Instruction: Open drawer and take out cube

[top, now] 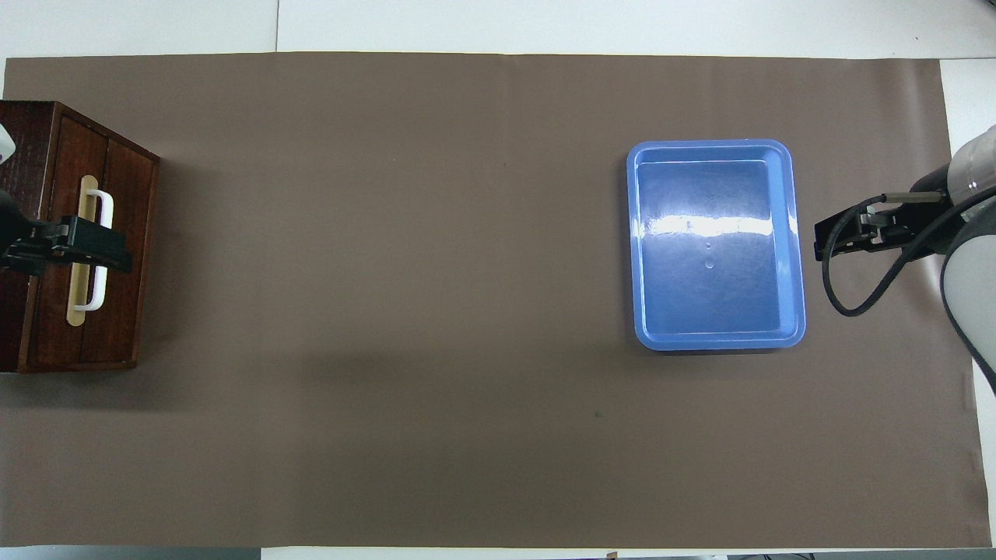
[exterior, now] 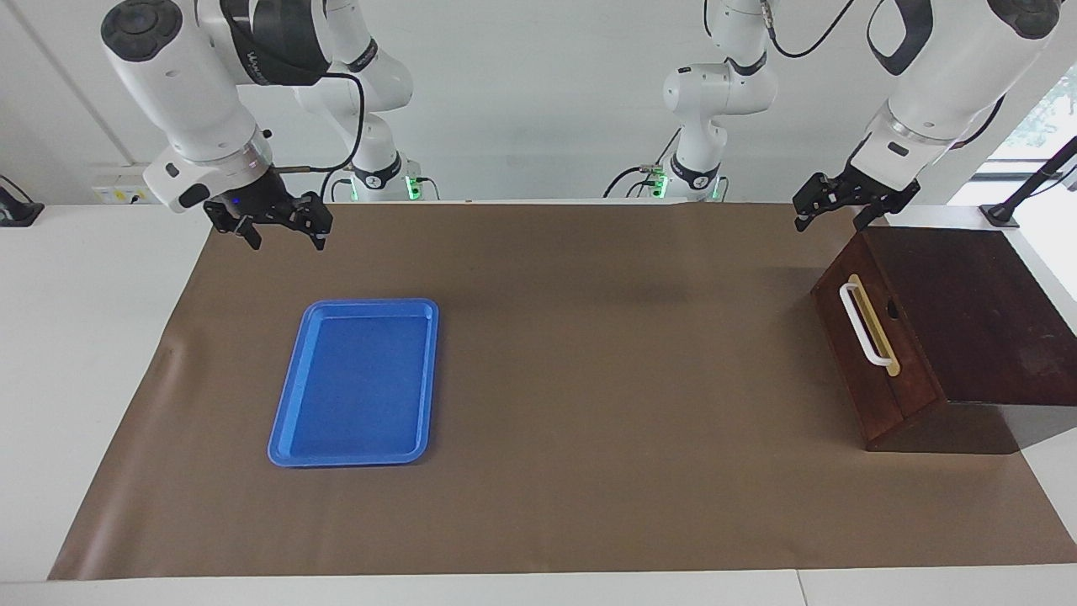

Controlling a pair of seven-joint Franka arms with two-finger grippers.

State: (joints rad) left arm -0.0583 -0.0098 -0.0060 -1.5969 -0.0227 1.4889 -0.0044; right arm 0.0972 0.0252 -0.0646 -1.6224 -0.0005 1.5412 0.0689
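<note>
The dark reddish-brown wooden drawer point(exterior: 875, 353) stood shut, white bar handle point(exterior: 864, 324) untouched. The left gripper point(exterior: 844, 204), fingers spread, hung above the box's handle side; the right gripper point(exterior: 282, 225), fingers spread too, waited well apart over the worktop point(exterior: 589, 379). No cube showed, presumably inside. A skewed pull risked dragging the whole box.

A flat blue tray point(exterior: 353, 383) lies on a brown mat point(exterior: 589, 379) that covers most of the white table point(exterior: 84, 353), toward the right arm's end.
</note>
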